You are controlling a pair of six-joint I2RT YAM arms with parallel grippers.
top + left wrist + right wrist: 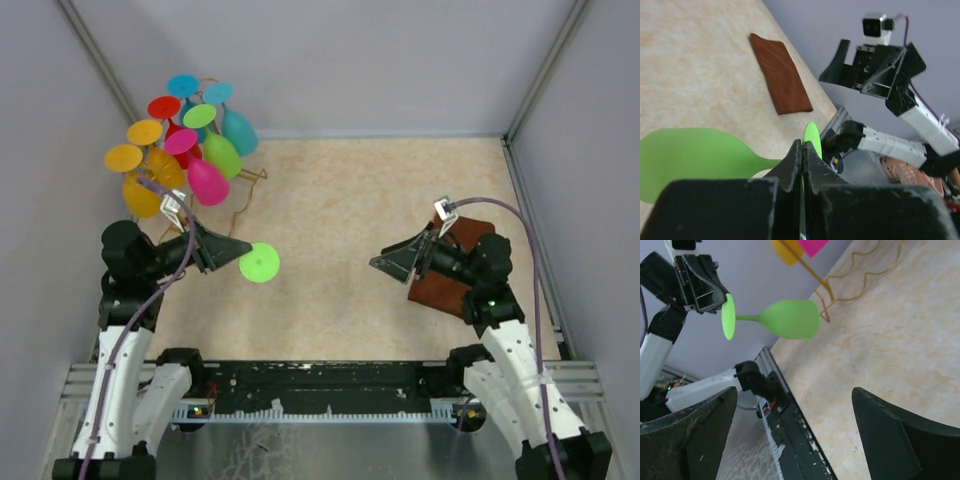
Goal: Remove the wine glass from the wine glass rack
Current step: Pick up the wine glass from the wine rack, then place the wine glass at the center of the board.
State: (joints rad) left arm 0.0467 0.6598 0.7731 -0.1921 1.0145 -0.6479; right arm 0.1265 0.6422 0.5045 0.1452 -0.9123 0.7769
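Wine glass (259, 264): lime green, off its hook and on the near side of the rack. It is carried foot-up, and the top view hides the bowl under the foot.
Table (340, 200): pale speckled top that the rack stands on, at the far left corner.
Wine glass rack (825, 314): golden wire with a wavy base. Other coloured glasses (190, 150) hang on it, bowls down.
Brown mat (440, 285): well apart from the rack, on the right side under the right arm.
Right gripper (382, 263): fingers spread wide and holding nothing, far from the rack and facing the glass.
Left gripper (243, 251): near the rack, jaws clamped on the rim of the glass's foot.
Task progress: the lift-off looks done, judging by the gap between glass and rack.
Risk, grip: the pinch covers only a thin edge, so a quick swing could let the glass pivot or slip out.
Risk, clearance: the right wrist view shows the bowl close to the rack's base wire, though depth is unclear. Drifting back could clip it or the hanging glasses.
Risk, height: lowering carelessly could knock the bowl on the table.
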